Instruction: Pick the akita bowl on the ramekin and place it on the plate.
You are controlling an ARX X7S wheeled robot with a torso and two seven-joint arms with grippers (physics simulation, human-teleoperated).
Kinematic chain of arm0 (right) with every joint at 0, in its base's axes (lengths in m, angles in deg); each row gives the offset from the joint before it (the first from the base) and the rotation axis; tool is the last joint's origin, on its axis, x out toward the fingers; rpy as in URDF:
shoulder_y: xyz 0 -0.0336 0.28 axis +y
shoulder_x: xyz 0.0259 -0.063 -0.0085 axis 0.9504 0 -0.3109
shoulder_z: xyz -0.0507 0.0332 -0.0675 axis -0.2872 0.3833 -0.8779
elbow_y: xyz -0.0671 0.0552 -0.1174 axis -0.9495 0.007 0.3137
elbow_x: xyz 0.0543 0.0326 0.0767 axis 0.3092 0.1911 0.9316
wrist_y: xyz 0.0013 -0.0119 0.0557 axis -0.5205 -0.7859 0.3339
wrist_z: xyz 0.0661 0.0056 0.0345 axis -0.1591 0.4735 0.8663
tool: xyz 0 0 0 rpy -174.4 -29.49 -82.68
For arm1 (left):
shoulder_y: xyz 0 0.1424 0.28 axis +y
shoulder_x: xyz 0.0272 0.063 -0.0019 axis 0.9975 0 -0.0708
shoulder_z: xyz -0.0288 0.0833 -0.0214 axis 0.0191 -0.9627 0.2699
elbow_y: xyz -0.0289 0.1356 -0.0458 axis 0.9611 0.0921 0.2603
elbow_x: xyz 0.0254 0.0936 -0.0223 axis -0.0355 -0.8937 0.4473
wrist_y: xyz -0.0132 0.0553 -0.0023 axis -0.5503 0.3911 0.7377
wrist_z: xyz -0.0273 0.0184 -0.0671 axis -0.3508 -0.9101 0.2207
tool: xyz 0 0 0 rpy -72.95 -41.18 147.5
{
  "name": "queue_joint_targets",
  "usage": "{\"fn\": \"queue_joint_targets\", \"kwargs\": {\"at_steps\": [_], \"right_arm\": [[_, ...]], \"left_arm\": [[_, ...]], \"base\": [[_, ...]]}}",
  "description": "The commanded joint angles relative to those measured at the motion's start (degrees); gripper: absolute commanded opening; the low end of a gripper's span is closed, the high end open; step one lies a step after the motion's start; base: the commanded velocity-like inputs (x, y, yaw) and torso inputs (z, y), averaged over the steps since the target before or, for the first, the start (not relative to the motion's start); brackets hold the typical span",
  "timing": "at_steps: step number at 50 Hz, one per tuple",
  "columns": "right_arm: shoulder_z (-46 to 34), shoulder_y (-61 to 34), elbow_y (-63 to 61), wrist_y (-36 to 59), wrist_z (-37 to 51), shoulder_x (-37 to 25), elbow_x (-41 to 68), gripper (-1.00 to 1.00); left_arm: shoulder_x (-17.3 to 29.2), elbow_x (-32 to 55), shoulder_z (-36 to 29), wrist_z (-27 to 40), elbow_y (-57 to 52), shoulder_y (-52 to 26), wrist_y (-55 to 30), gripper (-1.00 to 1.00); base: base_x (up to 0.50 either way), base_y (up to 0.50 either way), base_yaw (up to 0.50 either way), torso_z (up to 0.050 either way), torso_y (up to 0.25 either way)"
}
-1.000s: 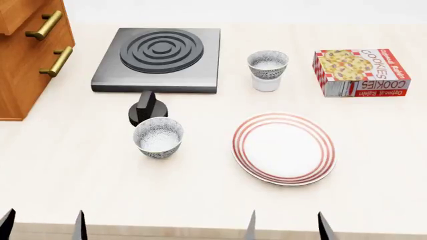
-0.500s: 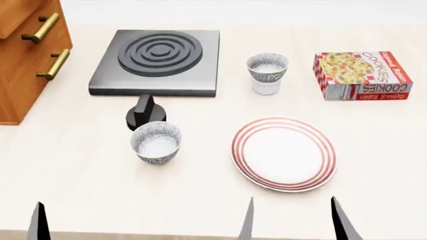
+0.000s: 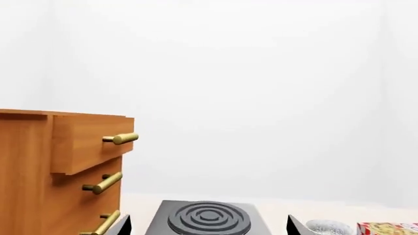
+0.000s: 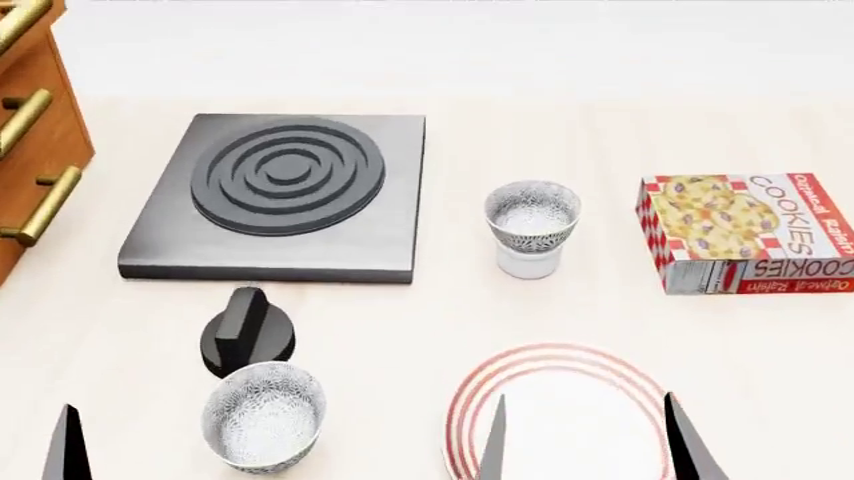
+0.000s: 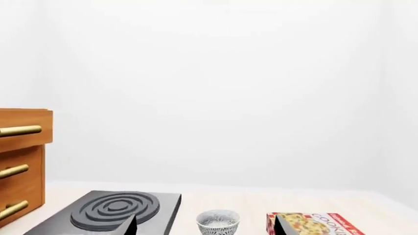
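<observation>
The small deep white akita bowl with fine grey-black speckling point(image 4: 531, 215) sits nested upright in the small plain glossy white ramekin point(image 4: 529, 262), on the pale counter between the dark grey square hob with concentric rings point(image 4: 283, 195) and the red-and-white cookie box point(image 4: 747, 235). The large flat white plate with thin red rings point(image 4: 561, 415) lies nearer the robot, well apart from the stacked pair. A second speckled bowl point(image 4: 264, 416) stands beside a black knob point(image 4: 246, 332) (not the one wanted). The right gripper point(image 4: 587, 440) shows two dark fingertips spread apart over the plate, holding nothing; of the left gripper point(image 3: 207, 226), the wrist view shows both tips set wide, empty. The bowl looks rigid, light, glazed and likely slippery and breakable; its thin rim offers the probable hold, one finger inside, one outside, lifted straight up so the ramekin stays put.
</observation>
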Motion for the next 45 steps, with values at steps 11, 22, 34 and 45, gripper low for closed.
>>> {"fn": "queue_joint_targets", "kwargs": {"at_steps": [11, 22, 34, 45], "right_arm": [[-0.7, -0.1, 0.0, 0.0, 1.2, -1.1, 0.5, 1.0], [-0.6, 1.0, 1.3, -3.8, 1.5, -1.3, 1.2, 1.0], [-1.5, 0.6, 1.6, -3.7, 2.0, -1.9, 0.6, 1.0], [-1.4, 0.4, 1.0, -2.9, 2.4, -2.6, 1.3, 1.0]], "left_arm": [[1.0, 0.5, -0.9, 1.4, -0.2, -0.2, -0.3, 1.0], [1.6, 0.6, -1.3, 2.0, -0.4, -0.4, -0.8, 1.0], [2.1, 0.6, -1.8, 2.4, -0.4, -0.3, -0.3, 1.0], [2.5, 0.8, -2.0, 2.8, -0.4, -0.3, -0.2, 1.0]], "base": [[0.5, -0.04, 0.0, 0.0, 0.0], [0.36, -0.03, 0.0, 0.007, 0.001], [0.0, 0.0, 0.0, 0.05, 0.0], [0.0, 0.0, 0.0, 0.05, 0.0]]}}
